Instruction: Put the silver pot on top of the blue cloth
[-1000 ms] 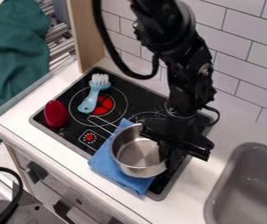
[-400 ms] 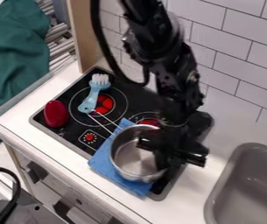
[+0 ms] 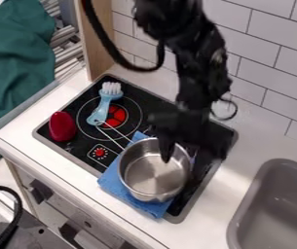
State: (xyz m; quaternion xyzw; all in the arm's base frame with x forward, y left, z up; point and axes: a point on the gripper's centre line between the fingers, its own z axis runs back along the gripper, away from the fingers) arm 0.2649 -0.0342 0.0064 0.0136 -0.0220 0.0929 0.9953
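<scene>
The black gripper [image 3: 170, 138] is over the silver pot [image 3: 154, 177], at its far rim; I cannot tell how far open it is, nor whether it grips anything. The pot sits upright on the blue cloth [image 3: 112, 181], mouth up, its right side reaching past the cloth. Its thin wire handle [image 3: 113, 135] points to the upper left, the long axis running that way from lower right, ending by the light-blue brush [image 3: 103, 107]. Tiny white marks ring the red dot [image 3: 100, 152] on the stovetop [image 3: 152, 108].
</scene>
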